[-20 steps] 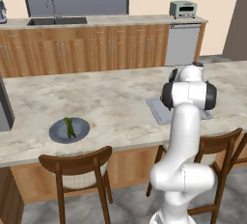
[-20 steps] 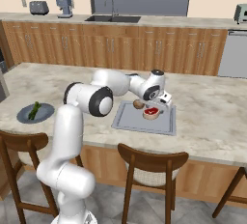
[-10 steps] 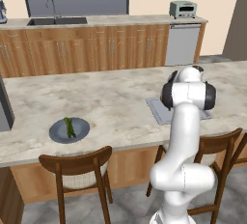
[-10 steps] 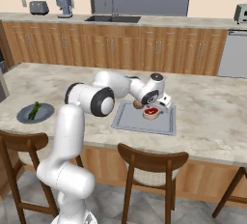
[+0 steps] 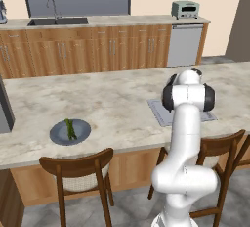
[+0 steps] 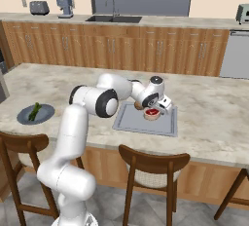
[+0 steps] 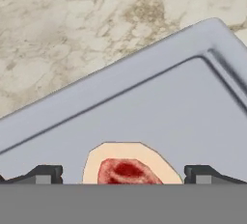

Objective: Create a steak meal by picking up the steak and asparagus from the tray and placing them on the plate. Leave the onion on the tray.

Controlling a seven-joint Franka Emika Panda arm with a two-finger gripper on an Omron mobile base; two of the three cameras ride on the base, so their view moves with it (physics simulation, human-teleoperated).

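**Right over the steak, jaws wide**

Here the gripper (image 7: 123, 174) hangs low over the tray (image 6: 131, 122), fingers spread far apart, and the steak (image 7: 126, 166) lies flat on the tray floor squarely between the two tips, nothing clamped. From the right base view, the steak (image 6: 152, 113) sits just beneath the hand, the onion (image 6: 139, 105) close beside it. The asparagus (image 5: 71, 129) rests on the plate (image 5: 57, 135), well apart along the counter (image 5: 112, 99).

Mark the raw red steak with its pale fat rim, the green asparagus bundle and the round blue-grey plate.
Raw red steak with pale fat rim (image 6: 152, 113): right base view, its red centre.
Green asparagus bundle (image 5: 71, 129): left base view, mid-stalks.
Round blue-grey plate (image 5: 58, 135): left base view, bare left rim.
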